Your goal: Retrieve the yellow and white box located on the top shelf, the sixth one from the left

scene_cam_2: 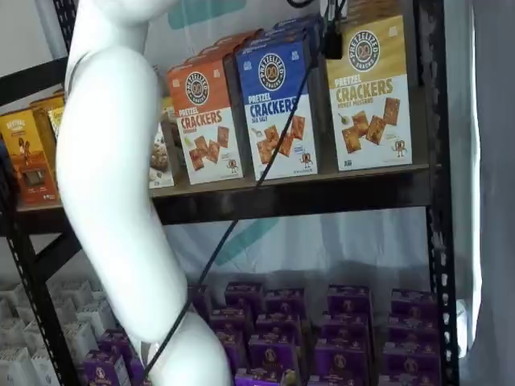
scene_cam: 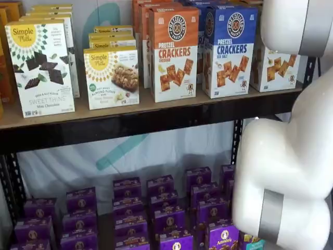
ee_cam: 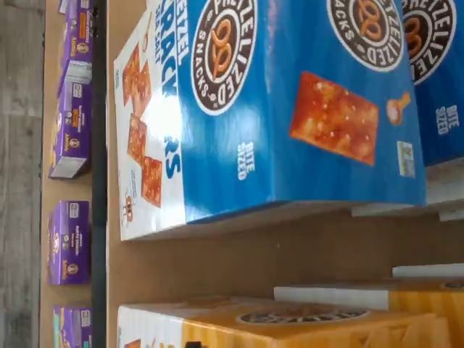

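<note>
The yellow and white box [scene_cam_2: 368,92] is standing upright on the top shelf [scene_cam_2: 306,195], just beside the blue-topped box [scene_cam_2: 278,104] and at the front of its row, its face turned outward. In the other shelf view only the white lower part of the yellow and white box [scene_cam: 274,67] is showing, the rest lying behind the white arm [scene_cam: 291,156]. The wrist view is looking down on the blue-topped box [ee_cam: 290,109], with the yellow top of the yellow and white box [ee_cam: 304,326] lying next to it across a strip of bare shelf board.

The claw itself is hard to make out: only something dark is hanging with a cable at the left edge of the yellow and white box in a shelf view, too unclear to call fingers. Its jaws are standing as wide as they go, and nothing is sitting between them.

Judging by its look, the box is thin cardboard holding dry crackers, so it is probably light, fairly stiff along its edges and easy to dent in the middle of its broad faces. Its printed surface is likely smooth and a little slippery. The narrow sides, near the upper part, are looking like the best place to take hold, since the gap beside the blue-topped box is leaving room for a finger. A gentle squeeze should do; a hard one could crush the contents.
</note>
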{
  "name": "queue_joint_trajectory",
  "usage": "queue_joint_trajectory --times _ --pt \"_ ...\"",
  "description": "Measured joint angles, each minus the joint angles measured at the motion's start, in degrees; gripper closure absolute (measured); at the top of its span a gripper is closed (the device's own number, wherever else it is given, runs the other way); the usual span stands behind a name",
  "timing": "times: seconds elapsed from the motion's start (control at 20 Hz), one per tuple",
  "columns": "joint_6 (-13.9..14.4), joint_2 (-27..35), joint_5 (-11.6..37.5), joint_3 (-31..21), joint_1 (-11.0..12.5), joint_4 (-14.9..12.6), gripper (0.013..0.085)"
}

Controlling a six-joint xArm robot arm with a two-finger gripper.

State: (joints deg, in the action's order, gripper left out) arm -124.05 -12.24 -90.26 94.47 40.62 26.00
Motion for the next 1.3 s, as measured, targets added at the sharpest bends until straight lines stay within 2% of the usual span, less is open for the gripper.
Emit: queue_joint_trajectory --times 0.35,0.75,1.3 --pt "0.8 3.4 -4.0 5.1 -1.4 -4.7 0.0130" --pt "1.5 4.9 -5.2 7.6 -1.2 -3.5 0.0130" --pt "1.8 5.7 -3.5 7.9 -3.6 -8.0 0.0130"
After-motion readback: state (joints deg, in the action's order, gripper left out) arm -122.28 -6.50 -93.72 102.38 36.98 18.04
